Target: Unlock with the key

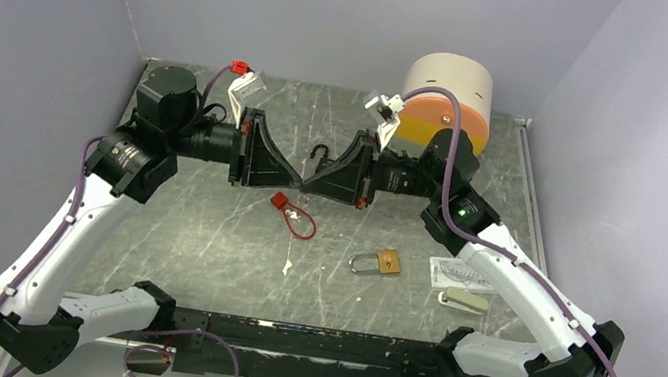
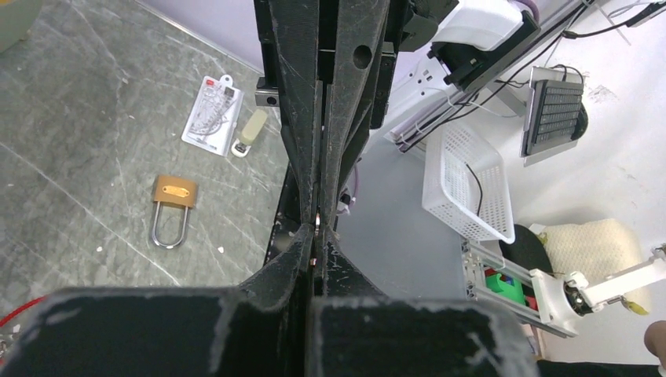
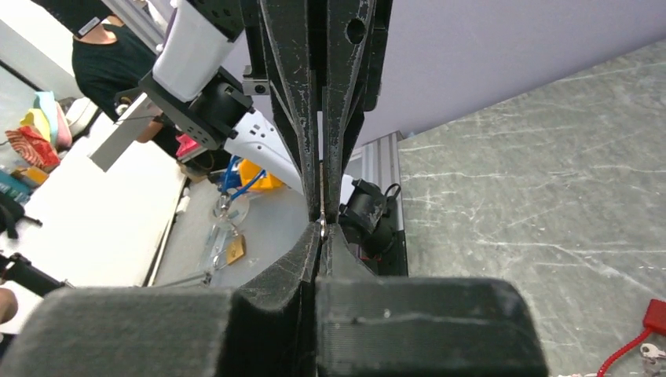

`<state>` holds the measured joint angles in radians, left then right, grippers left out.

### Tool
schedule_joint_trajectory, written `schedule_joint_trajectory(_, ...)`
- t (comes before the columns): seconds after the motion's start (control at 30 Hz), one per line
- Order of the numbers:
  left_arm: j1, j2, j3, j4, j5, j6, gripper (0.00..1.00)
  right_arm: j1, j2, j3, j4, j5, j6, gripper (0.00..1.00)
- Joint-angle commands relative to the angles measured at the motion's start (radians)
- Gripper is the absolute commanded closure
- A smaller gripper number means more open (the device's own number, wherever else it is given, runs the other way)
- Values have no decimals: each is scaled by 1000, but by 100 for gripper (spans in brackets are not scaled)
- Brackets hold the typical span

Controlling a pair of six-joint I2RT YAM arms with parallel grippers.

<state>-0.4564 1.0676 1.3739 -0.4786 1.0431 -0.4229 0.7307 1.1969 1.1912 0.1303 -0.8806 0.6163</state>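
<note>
**Padlock sits nearside-right of the meeting grippers**

Left gripper [image 1: 293, 185] and right gripper [image 1: 312, 188] are pinched closed, tip to tip above the worktop [image 1: 200, 238]; a thin metal sliver is caught between them (likely the key [image 3: 322, 226], too small to confirm). Padlock [image 1: 386, 261] lies flat, nearer the right arm; long axis left-right, shackle pointing left; blocky brass body, smooth steel loop.

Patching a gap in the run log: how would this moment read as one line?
pose: grippers tip to tip above table | left gripper: shut on key | right gripper: shut on key | padlock: lying on table, untouched
</note>
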Motion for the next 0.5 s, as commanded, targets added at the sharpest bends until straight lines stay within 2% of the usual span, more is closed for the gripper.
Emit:
schedule_joint_trajectory(0.0, -5, -9, 35, 28, -17, 24, 93, -2, -14, 10, 23, 53, -20, 100)
schedule_joint_trajectory(0.03, -5, -11, 40, 13, -45, 29, 85, -1, -26, -2, 27, 72, -25, 100)
schedule_joint_trajectory(0.13, -4, -26, 58, -43, -185, 54, 49, -6, -72, -37, -3, 222, -56, 100)
schedule_joint_trajectory(0.23, -5, -56, 39, -81, -371, 66, 29, -24, -122, -71, -74, 416, -79, 100)
schedule_joint_trajectory(0.3, -5, -69, 17, -110, -516, 58, 23, -40, -157, -92, -149, 576, -87, 100)
schedule_joint_trajectory(0.37, -4, -77, -17, -129, -589, 66, 21, -58, -194, -117, -218, 743, -95, 100)
schedule_joint_trajectory(0.43, -5, -75, -55, -125, -584, 76, 19, -69, -234, -137, -292, 915, -87, 100)
schedule_joint_trajectory(0.47, -6, -70, -76, -110, -539, 87, 18, -74, -246, -141, -332, 993, -75, 100)
